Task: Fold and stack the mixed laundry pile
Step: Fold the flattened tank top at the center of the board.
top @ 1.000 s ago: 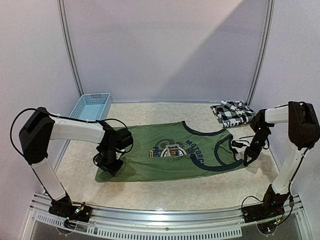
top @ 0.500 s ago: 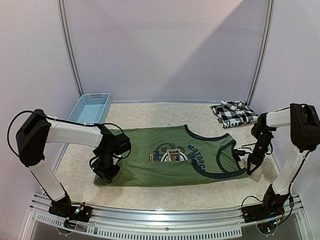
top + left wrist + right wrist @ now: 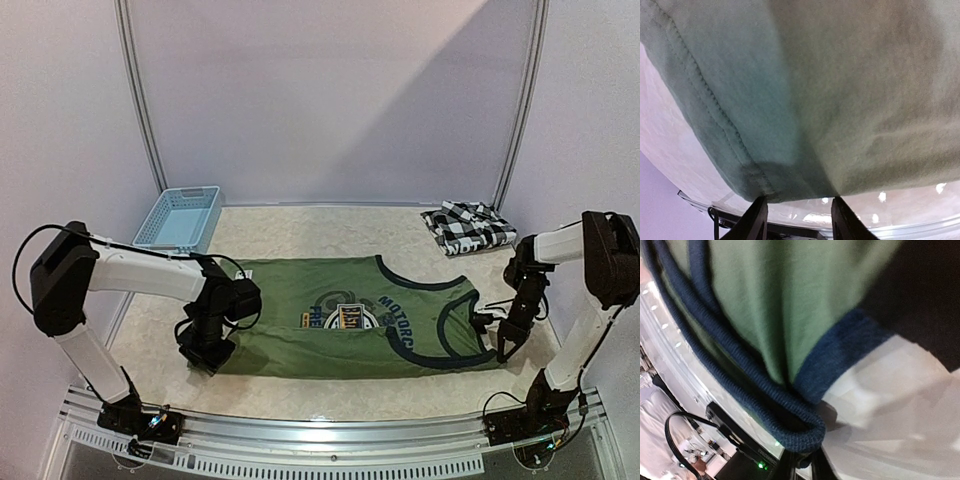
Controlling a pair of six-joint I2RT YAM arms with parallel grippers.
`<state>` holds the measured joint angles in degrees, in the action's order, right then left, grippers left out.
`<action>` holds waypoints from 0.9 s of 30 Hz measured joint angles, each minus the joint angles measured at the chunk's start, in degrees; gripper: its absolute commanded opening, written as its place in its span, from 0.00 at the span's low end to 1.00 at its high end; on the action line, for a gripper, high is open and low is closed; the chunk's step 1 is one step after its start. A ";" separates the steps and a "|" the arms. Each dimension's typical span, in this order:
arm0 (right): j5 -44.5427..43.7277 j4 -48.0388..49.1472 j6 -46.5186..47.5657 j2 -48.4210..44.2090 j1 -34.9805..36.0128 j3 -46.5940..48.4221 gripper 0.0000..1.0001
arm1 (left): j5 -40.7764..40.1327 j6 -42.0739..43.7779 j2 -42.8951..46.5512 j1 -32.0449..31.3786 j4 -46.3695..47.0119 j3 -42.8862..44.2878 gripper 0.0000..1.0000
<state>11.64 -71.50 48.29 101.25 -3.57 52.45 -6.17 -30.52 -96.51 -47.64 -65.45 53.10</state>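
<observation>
The basket (image 3: 180, 216) sits at the far left corner of the table (image 3: 300, 235), well apart from both shirts.

The left gripper (image 3: 205, 347) is low at the near left of the table, at the hem corner of the green shirt (image 3: 300, 340). In the left wrist view the hem's stitched edge (image 3: 715, 115) runs down to a corner right between the two fingers (image 3: 757, 222). The cloth spreads out from there and leaves the fingertips in view. The jaws stand part-way apart with that hem corner between them.

The green shirt lies spread across the middle of the table, close to the near edge, with its hem to the left and its neck and armholes to the right. The emblem (image 3: 348, 317) faces up at its centre. The shirt's near edge runs roughly straight from one gripper to the other.

The checked shirt (image 3: 462, 226) lies bunched at the far right of the table, apart from the green one.

The right gripper (image 3: 497, 347) is low at the near right, at the shirt's shoulder end. In the right wrist view the dark blue trim (image 3: 790, 425) of the strap loops down into the fingers (image 3: 790, 470), which are pressed together on it, pinching the trim.
</observation>
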 measured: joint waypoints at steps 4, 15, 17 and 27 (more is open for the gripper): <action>0.00 -2.19 -0.09 -1.51 -0.13 2.40 0.45 | -0.13 0.02 0.70 -0.42 -4.57 3.74 0.49; 2.86 -5.20 -1.40 -4.44 0.15 34.40 0.55 | -6.23 7.56 6.73 11.50 -6.75 34.42 0.62; 4.68 -4.90 -1.40 -2.14 1.27 38.66 0.55 | -6.05 9.68 3.54 15.12 -5.01 36.28 0.62; 10.47 -1.16 -3.56 16.09 15.15 56.04 0.54 | -0.98 16.37 -16.00 25.68 6.51 42.84 0.62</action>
<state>22.11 -72.66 44.73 117.34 11.57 108.49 -7.16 -14.15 -112.51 -21.96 -58.94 95.94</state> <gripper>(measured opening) 0.543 0.625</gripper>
